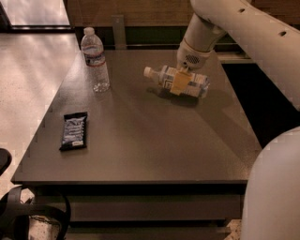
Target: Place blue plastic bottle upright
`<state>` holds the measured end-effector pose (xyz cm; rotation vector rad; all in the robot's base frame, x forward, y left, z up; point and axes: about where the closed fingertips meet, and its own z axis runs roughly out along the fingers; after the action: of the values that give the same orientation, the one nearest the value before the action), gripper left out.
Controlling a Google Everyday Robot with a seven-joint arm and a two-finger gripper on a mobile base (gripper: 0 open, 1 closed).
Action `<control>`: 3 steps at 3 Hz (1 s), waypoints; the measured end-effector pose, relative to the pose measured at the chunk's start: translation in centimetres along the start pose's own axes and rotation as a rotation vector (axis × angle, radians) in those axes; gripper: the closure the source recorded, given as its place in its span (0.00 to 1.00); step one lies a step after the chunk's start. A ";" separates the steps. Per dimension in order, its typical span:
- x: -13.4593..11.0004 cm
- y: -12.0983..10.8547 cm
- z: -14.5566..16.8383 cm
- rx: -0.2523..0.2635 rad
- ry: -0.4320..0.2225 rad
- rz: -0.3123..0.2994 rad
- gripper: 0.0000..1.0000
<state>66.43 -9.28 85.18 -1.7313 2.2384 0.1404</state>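
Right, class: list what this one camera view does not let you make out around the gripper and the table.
- Gripper, at the lying blue plastic bottle: its grip is hidden by the bottle's body.
- Bottle's label print: too small, and partly covered by the gripper.
- Snack bar wrapper text: too small.
- Arm: cut off by the top and right edges.

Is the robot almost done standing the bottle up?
Not yet. Done: the gripper is at the clear plastic bottle with a white cap and pale blue label, closed around its middle. In hand: the bottle is on its side, cap pointing left, and seems to be just above the dark grey table, with a shadow under it. Left: turn it cap-up, set it down and let go.
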 end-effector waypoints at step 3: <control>-0.8 -1.4 -8.5 0.139 -0.468 -0.036 1.00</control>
<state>66.42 -11.16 93.62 -1.4814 1.8310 0.3348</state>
